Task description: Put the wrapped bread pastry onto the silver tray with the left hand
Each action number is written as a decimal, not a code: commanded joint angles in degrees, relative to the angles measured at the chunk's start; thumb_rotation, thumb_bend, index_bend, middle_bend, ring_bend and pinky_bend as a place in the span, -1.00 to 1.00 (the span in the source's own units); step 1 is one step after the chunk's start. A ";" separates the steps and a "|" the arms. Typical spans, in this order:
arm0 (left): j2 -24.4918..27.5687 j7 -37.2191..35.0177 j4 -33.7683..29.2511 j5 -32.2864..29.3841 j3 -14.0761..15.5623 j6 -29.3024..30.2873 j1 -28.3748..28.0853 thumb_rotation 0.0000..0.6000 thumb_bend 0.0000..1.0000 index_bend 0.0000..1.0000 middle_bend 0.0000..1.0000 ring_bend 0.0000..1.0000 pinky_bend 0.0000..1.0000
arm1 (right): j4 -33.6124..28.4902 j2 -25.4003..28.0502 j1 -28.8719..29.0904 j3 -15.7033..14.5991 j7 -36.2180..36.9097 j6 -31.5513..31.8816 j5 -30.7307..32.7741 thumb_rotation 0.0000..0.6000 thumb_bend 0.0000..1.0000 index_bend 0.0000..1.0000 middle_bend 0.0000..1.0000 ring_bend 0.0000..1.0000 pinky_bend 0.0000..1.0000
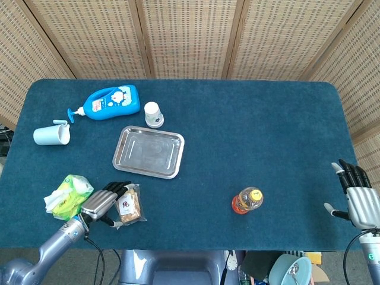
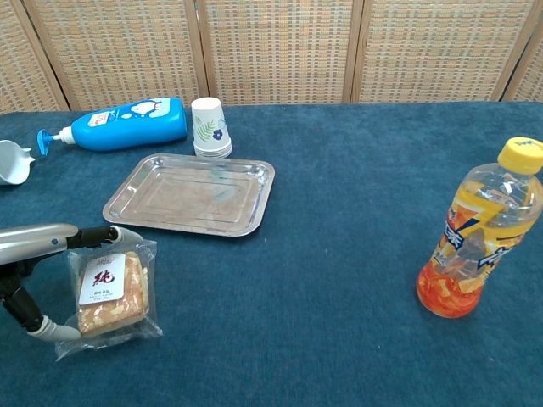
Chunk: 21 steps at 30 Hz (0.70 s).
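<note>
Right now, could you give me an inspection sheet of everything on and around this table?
Surface: blue table.
Job's things: wrapped pastry near the front edge, off the empty silver tray.
Clutter: lotion bottle, paper cup, mug, green packet, drink bottle.
Hands: left hand touching the pastry wrapper, grip unclear; right hand open, over the table's right edge.
Cables: black cable below the left arm.
Surroundings: woven screen.

A dark blue tabletop (image 1: pixel 249 136) carries everything. A silver tray (image 1: pixel 148 152) lies left of centre. At its 12 o'clock stands a paper cup (image 1: pixel 154 114), at 11 a blue pump bottle (image 1: pixel 110 102) on its side, at 9 a pale mug (image 1: pixel 50 135) (tipped over). The wrapped pastry (image 1: pixel 130 205) lies at 6, a green pack (image 1: pixel 68 196) at 7, a drink bottle (image 1: pixel 247 200) at 4.
</note>
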 commanded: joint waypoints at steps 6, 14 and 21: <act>-2.04 -0.83 2.66 2.17 0.53 4.21 1.08 1.00 -0.28 0.02 -0.44 -0.74 -0.30 | -0.21 0.13 -0.42 -0.05 0.23 0.93 -0.29 1.00 -0.62 -0.91 -1.00 -1.00 -1.00; -1.17 -1.94 1.83 4.86 1.14 7.72 1.81 1.00 -0.25 0.13 -0.35 -0.66 -0.24 | -0.89 0.09 -0.42 -0.10 -0.99 0.78 -0.12 1.00 -0.62 -0.91 -1.00 -1.00 -1.00; 3.76 3.92 -4.66 4.97 0.41 11.25 2.40 1.00 -0.25 0.13 -0.35 -0.66 -0.26 | -0.38 -0.13 -0.56 -0.10 -0.17 0.83 0.01 1.00 -0.62 -0.91 -1.00 -1.00 -1.00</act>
